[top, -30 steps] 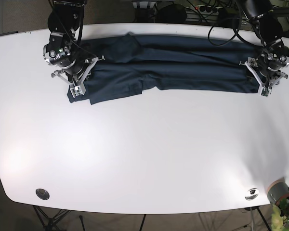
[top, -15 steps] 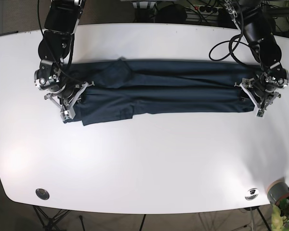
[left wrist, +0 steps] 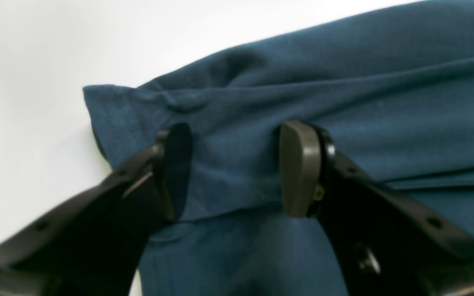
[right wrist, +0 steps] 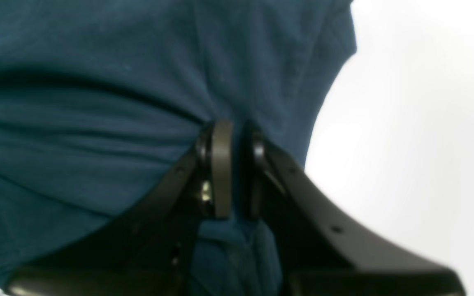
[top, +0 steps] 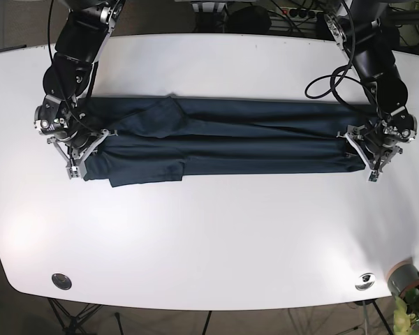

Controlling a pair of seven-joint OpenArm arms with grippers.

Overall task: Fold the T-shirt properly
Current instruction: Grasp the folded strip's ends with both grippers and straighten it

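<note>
- The T-shirt (top: 223,136) is lying on the white tabletop (top: 216,237) as a long, narrow dark blue band, running across the far half from 1 side to the other in the base view.
- My 2 arms are sitting at opposite ends of that band: my right end effector (top: 73,164) at the end on that view's left, my left end effector (top: 372,169) at the end on its right.
- My right end effector (right wrist: 233,172) is pinching cloth: in the right wrist view its 2 pads are lying almost together with a thin fold of T-shirt (right wrist: 97,82) caught between them.
- Fabric is gathering into creases that are converging on that pinch; the shirt's curved edge is ending just beside it, with bare tabletop (right wrist: 418,123) past the edge.
- My left end effector (left wrist: 237,168) is standing apart: in the left wrist view its 2 pads are showing a wide gap, and T-shirt (left wrist: 344,82) cloth is filling the space between them.
- I cannot tell whether those left pads are touching the cloth or hovering just over it.
- A layered hem is crossing below the left pads, and the shirt's corner is lying near them against white tabletop (left wrist: 27,82).
- A round metal fitting (top: 61,281) is sitting in the tabletop's near corner on the base view's left, another metal fitting (top: 365,281) near the opposite corner, both well apart from the shirt.
</note>
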